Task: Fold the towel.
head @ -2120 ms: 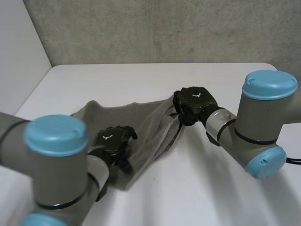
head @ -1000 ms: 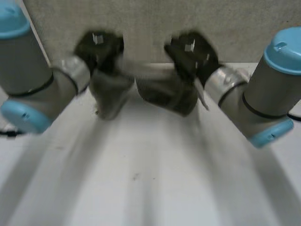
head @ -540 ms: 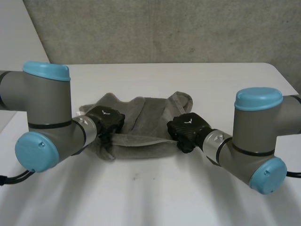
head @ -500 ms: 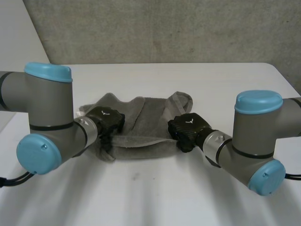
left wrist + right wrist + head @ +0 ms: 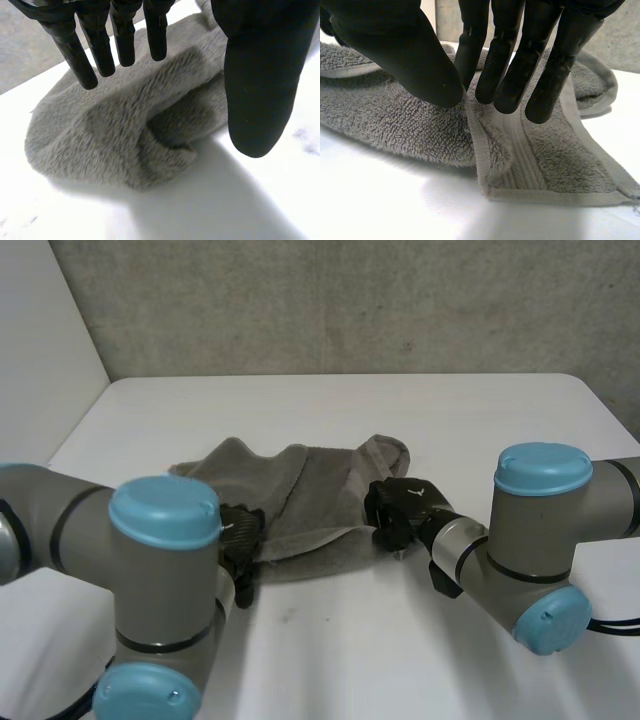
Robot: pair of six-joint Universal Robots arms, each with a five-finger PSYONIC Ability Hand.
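The grey towel [image 5: 310,495] lies loosely folded and rumpled in the middle of the white table [image 5: 380,650]. My left hand [image 5: 238,540] hovers at its near left end, open. In the left wrist view its straight fingers [image 5: 102,47] and thumb [image 5: 260,75] stand apart above a bunched fold of towel [image 5: 115,135], holding nothing. My right hand [image 5: 400,508] is at the towel's near right edge. In the right wrist view its thumb [image 5: 405,50] and fingers [image 5: 495,75] pinch the hemmed edge of the towel [image 5: 395,125] between them.
A grey wall [image 5: 330,300] runs behind the table's far edge, and a pale side wall [image 5: 40,350] stands at the left. Bare tabletop spreads in front of the towel and to its right.
My left hand has opened and let go of the towel, and its arm has drawn back toward the camera. The right hand keeps its pinch and has moved down toward the table.
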